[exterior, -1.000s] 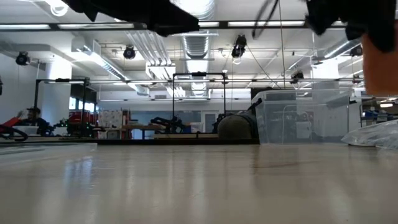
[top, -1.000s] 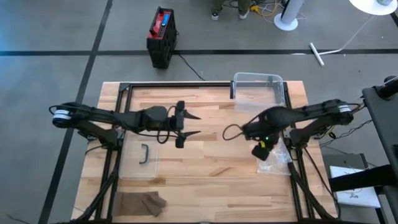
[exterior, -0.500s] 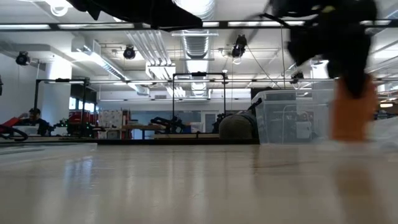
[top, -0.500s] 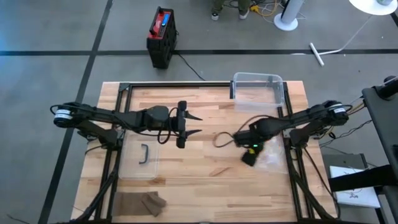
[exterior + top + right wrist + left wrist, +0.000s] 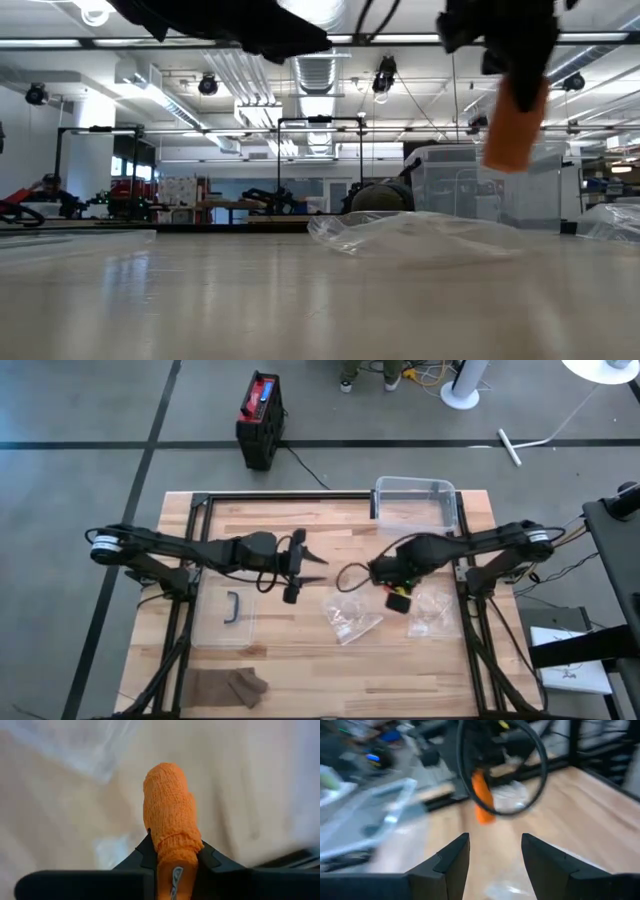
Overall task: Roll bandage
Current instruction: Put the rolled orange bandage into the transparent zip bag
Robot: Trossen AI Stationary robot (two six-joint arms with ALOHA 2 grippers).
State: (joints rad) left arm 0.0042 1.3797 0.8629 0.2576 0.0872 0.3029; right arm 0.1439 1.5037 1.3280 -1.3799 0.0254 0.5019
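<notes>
An orange bandage roll (image 5: 169,805) is in my right gripper (image 5: 172,854), which is shut on it above the table's middle right. In the low view the roll (image 5: 514,124) hangs well clear of the tabletop. It also shows in the left wrist view (image 5: 482,798). My left gripper (image 5: 316,567) hovers open and empty over the table's middle, pointing toward the right gripper (image 5: 398,598). A crumpled clear plastic bag (image 5: 350,618) lies flat on the table between and in front of the two grippers. My right gripper pinches the roll's near end (image 5: 173,846) between its two fingers. The roll sticks out past the fingertips along the line of the fingers. The fingers point down, and the roll hangs below them, slightly tilted and lifted clear of the table.
A second clear bag (image 5: 432,612) lies near the table's right edge. A clear bin (image 5: 415,500) stands at the far right. A clear lid with a dark handle (image 5: 228,612) lies at the left, and a brown cloth (image 5: 228,685) lies at the near left corner.
My right gripper dipped to the tabletop near the right-hand bag, then rose and went toward the table's left with the orange roll, which is now lifted clear. A clear plastic bag now lies near the table's middle, where none lay before.
</notes>
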